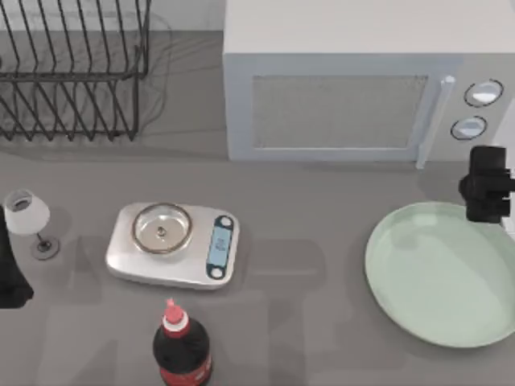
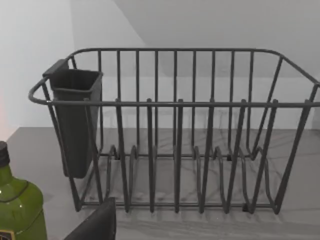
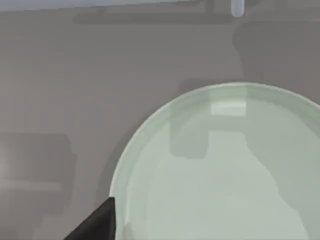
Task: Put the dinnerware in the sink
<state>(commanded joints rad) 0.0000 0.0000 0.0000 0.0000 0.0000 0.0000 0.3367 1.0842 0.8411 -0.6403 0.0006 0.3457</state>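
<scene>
The dinnerware, a large pale mint-green plate [image 1: 438, 273], lies flat on the grey counter at the right side of the table. My right gripper [image 1: 487, 193] hangs above the plate's far rim, just in front of the microwave's right end. In the right wrist view the plate [image 3: 215, 170] lies below the camera, with nothing on it. My left gripper [image 1: 12, 277] sits parked at the table's left edge, beside the wine glass. The sink is out of view.
A grey-white microwave [image 1: 346, 88] stands at the back right. A kitchen scale [image 1: 173, 244] sits centre-left, a wine glass [image 1: 28, 217] at the left, and a cola bottle [image 1: 183, 350] at the front. A wire dish rack [image 1: 72, 72] stands at the back left. A green bottle [image 2: 17, 205] is beside the rack [image 2: 175, 135].
</scene>
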